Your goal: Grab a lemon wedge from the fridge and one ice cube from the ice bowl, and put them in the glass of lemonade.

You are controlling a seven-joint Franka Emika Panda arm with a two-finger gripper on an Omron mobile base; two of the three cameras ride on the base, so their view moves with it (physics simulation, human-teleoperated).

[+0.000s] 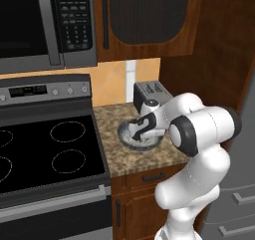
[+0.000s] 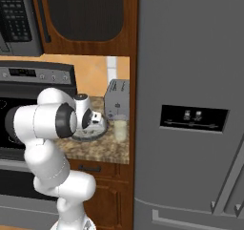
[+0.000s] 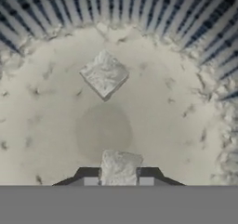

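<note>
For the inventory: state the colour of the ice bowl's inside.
Speckled whitish, inside the wide ribbed blue-grey ice bowl; hand view.

Speckled counter [image 1: 112, 115] with ice bowl [image 1: 125, 134], toaster [image 2: 117, 100], glass of lemonade [image 2: 120, 128].

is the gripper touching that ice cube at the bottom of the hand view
Touching. In the hand view the gripper has its fingertips pressed against both sides of the ice cube, with no gap, inside the ice bowl.

Both base views share the ice bowl [image 1: 140, 140]; the hand view looks closely into it.
</note>
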